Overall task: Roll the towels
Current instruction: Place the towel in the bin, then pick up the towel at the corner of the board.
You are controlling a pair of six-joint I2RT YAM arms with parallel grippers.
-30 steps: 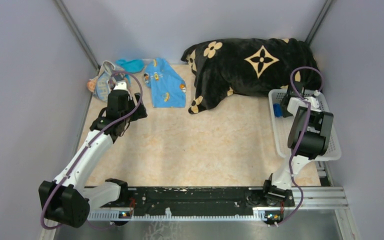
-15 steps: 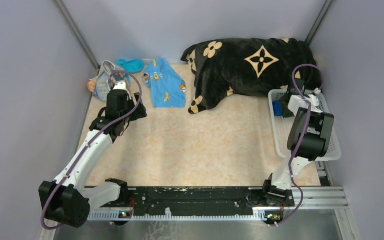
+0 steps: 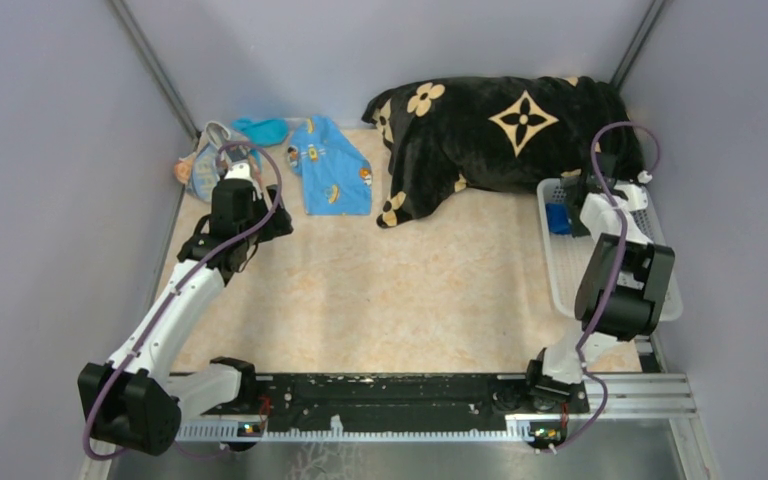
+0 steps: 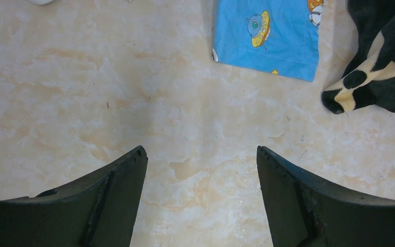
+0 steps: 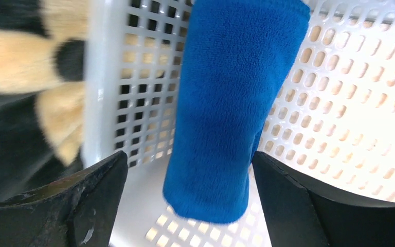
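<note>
From above, the right arm covers most of the dark blue towel in the white basket, leaving just a sliver (the right wrist view shows more, though the top edge clips its far end). The striped towel lies partly behind the left arm, its lettering too small to read. The left wrist view crops the printed light blue towel and the black blanket; the right wrist view blurs that blanket.
</note>
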